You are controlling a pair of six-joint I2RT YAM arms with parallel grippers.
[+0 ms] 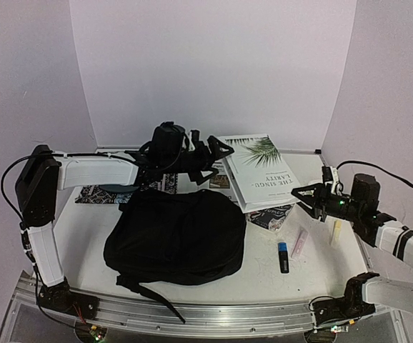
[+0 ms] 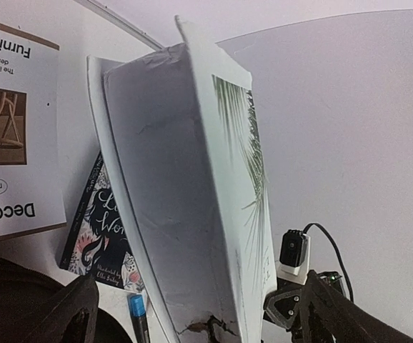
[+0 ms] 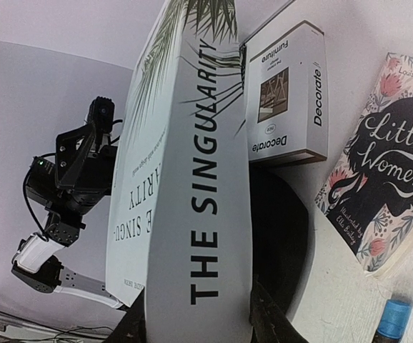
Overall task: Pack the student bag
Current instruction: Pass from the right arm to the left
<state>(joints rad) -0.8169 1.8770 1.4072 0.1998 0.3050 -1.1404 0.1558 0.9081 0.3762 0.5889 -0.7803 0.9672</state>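
Note:
The student bag, a floppy black backpack, lies flat on the table's middle; its dark fabric also shows behind the book. A white book titled "The Singularity" is held tilted above the table behind the bag. My right gripper is shut on the book's near right corner, its fingers either side of the spine. My left gripper stands wide open at the book's left edge. In the left wrist view the book sits between its fingers with gaps on both sides.
A "Decorate Furniture" book and a "Little Women" book lie on the table behind and right of the bag. A blue-capped marker, a pink item and a pale tube lie at the right. A dark teal plate sits under the left arm.

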